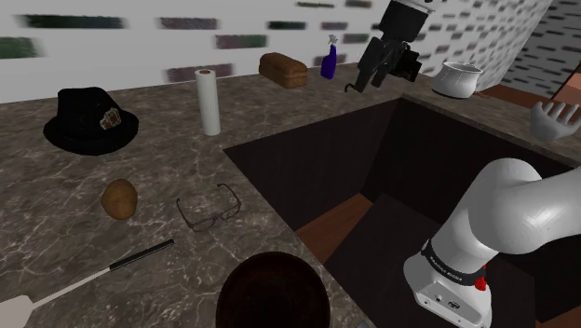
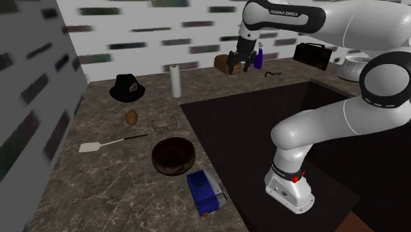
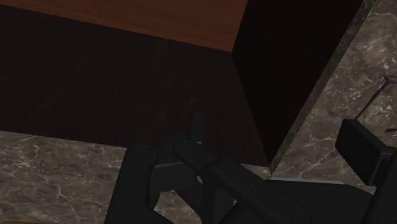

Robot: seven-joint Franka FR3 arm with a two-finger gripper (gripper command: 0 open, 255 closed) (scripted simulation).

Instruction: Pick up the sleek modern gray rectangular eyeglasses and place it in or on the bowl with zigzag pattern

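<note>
- The claw (image 1: pixel 374 76) hangs wide and empty, high over the sink's (image 1: pixel 372 177) far corner.
- The glasses (image 1: pixel 209 207) lie on the tabletop (image 1: pixel 56 214) beside the sink's edge, well apart from the claw.
- The dark bowl (image 1: pixel 273 291) sits near them.
- I think the reach comes first: swing over, then go down onto the glasses.

Arm (image 2: pixel 290 16), white upper link, second exterior view: "FRANKA EMIKA" in dark capitals. Dark ring (image 1: pixel 451 267) above arm base, shoulder view: line of pale lettering, too small to read. Black hat (image 1: pixel 90 119) on desk: small badge on band, markings illegible.
</note>
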